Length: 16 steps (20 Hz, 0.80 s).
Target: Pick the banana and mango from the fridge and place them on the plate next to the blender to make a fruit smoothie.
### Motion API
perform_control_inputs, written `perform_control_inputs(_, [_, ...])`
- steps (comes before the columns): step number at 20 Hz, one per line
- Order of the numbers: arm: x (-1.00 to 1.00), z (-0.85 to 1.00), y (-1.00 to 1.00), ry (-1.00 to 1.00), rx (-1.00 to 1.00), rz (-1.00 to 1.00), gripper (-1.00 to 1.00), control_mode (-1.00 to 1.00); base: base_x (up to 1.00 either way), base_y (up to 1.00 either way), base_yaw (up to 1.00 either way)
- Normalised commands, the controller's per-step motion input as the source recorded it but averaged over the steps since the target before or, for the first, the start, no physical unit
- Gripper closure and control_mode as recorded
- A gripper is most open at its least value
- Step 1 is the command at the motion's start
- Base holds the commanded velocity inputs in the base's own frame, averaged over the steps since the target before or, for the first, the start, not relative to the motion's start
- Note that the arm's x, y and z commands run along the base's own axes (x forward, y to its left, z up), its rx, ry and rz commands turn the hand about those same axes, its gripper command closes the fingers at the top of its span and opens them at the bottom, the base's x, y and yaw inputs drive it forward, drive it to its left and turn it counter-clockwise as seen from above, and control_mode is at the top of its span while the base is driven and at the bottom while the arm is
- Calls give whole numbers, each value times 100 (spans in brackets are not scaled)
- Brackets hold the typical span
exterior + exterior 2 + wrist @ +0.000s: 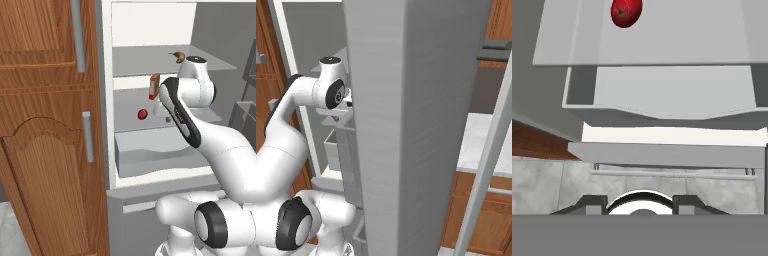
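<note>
The fridge (150,197) stands open, and my arm reaches into it at the height of the middle shelf. On that shelf lies the glossy red mango (143,114), left of my hand; it also shows at the top of the hand view, mango (626,11), well beyond the fingers. The small yellow banana (178,56) with dark ends rests on the upper shelf, above my wrist. My gripper (641,204) has its two dark tips apart with nothing between them, pointing down past the drawer. The plate and the blender are out of view.
An upright orange-red carton (154,86) stands on the middle shelf behind the mango. A pale grey drawer (150,147) sits below that shelf. A brown wooden cabinet (45,125) borders the fridge on the left. The grey fridge door (416,125) stands close on the right.
</note>
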Motion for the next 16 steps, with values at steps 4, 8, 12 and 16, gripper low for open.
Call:
perform_control_inputs(4, [-17, 1, 13, -14, -1, 0, -100, -100, 0, 0, 0])
perform_control_inputs(8, [-74, 14, 0, -35, 0, 0, -100, -100, 0, 0, 0])
perform_control_inputs(12, [-97, 4, 0, -32, -4, 0, -100, -100, 0, 0, 0])
perform_control_inputs(16, [-100, 24, -8, -38, 0, -6, -100, -100, 0, 0, 0])
